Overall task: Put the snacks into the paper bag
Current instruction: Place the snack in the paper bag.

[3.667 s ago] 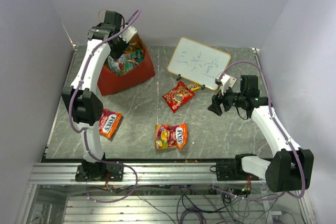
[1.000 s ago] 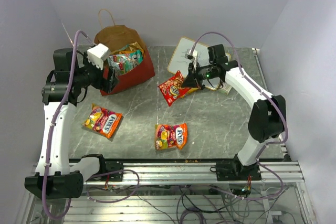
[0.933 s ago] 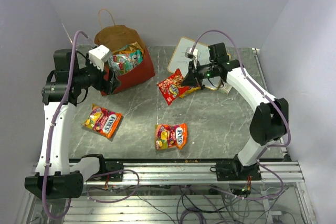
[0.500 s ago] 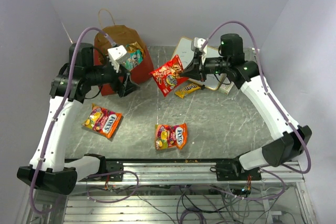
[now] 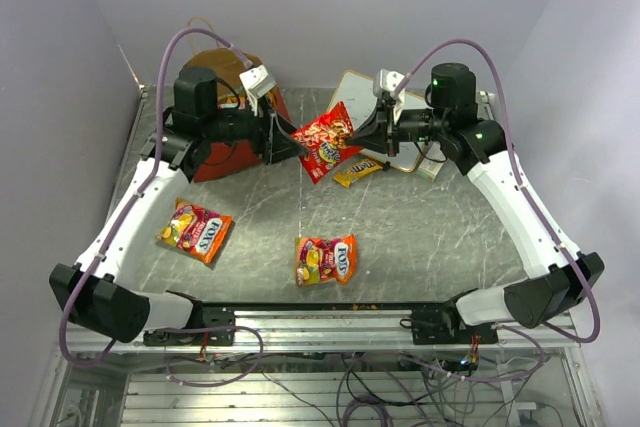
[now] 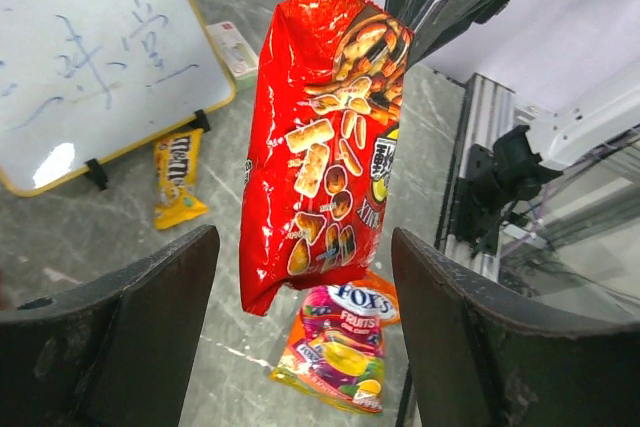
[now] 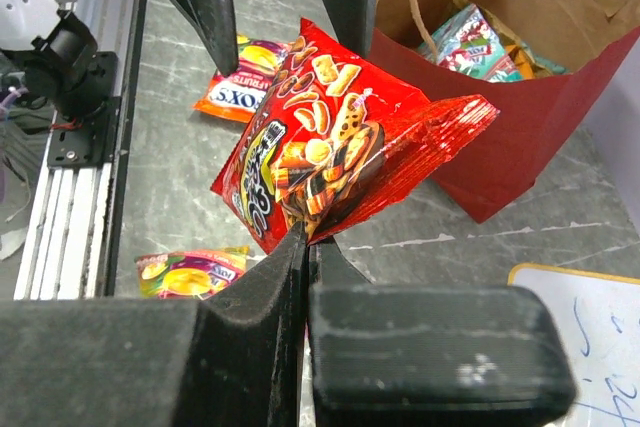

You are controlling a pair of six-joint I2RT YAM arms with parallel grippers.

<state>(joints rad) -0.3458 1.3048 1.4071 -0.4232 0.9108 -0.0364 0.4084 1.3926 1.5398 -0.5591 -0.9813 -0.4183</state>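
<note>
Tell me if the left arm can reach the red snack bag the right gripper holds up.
Probably yes: the red snack bag hangs right before the open fingers of the left gripper, nothing between.

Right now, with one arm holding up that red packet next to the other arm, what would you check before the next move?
1. Grip: right tool shut on the red packet: ok.
2. Receiver: left tool open, one finger on each side of the packet: ok.
3. Packet hanging clear of the table: ok.
4. Mouth of the paper bag open: ok.
5. Room left inside the bag: cannot tell.
</note>
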